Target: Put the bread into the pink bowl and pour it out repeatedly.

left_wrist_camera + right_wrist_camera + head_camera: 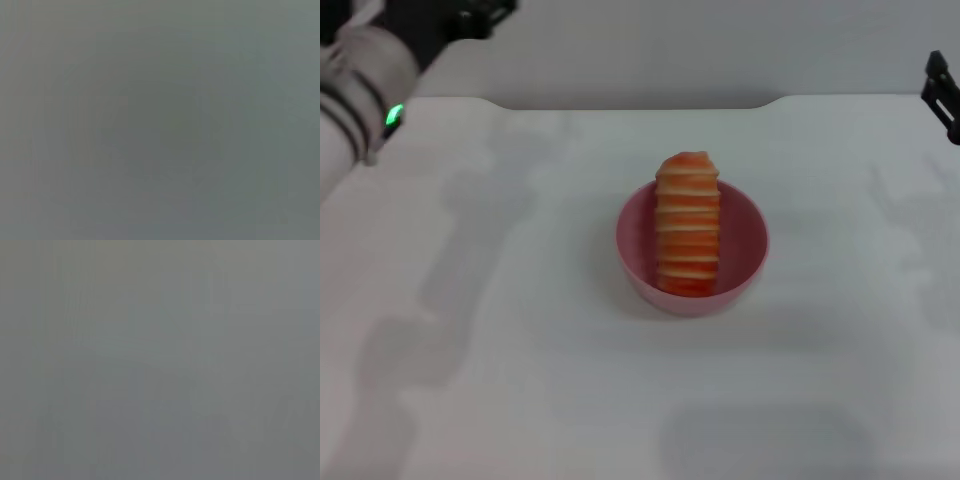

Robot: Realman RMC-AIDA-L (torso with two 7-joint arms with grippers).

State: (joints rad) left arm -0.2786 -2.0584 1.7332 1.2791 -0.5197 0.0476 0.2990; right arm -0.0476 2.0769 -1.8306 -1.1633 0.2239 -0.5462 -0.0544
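Head view: pink bowl (692,262) near the middle of the white table (520,350), well apart from both arms. Bread (687,225) inside it, striped orange-red and cream side up, near end down in the bowl, far end leaning on and rising past the far rim. Nothing else in the bowl. Left gripper (470,18) up at the far left corner, clear of the table; fingers out of sight, so spread or pressed together cannot be told. Right gripper (942,95) just a dark piece at the far right edge; same doubt there. Judged from this: placing step done for this round, pouring out yet to come, then further rounds.

Left wrist view: plain grey blur, nothing to make out.

Right wrist view: likewise grey and featureless, no bowl, no bread.
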